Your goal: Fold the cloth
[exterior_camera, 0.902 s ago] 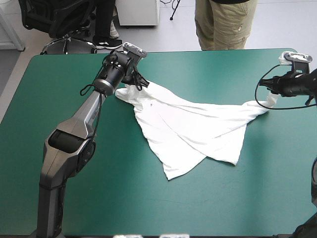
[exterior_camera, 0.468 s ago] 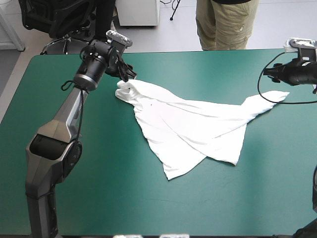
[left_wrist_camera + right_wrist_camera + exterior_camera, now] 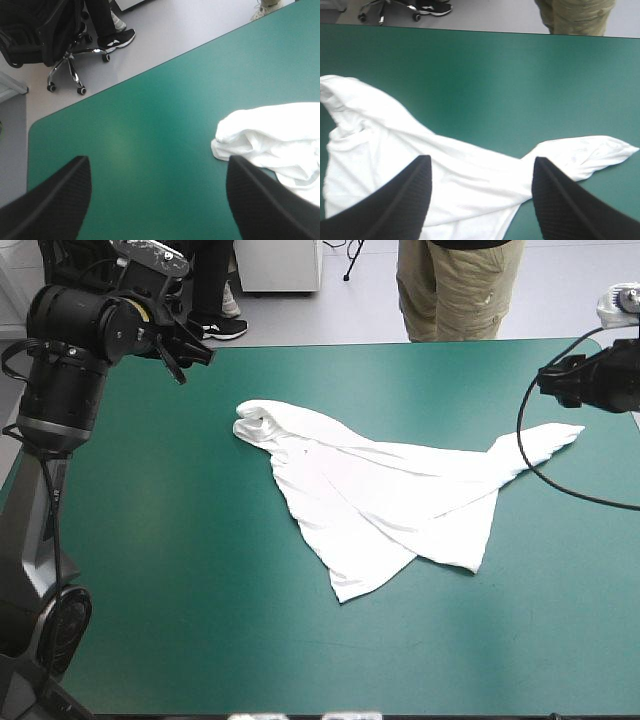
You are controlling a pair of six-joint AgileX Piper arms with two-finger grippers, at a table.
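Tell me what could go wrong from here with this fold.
The T-shirt lies skewed and layered, not flat, so folding now may lock in creases.
Its rolled end near the left gripper could be grabbed as several layers.
The narrow tail near the right gripper may slip a pinch.

Dark grey arm (image 3: 65, 350), textured black fingers (image 3: 50, 205)
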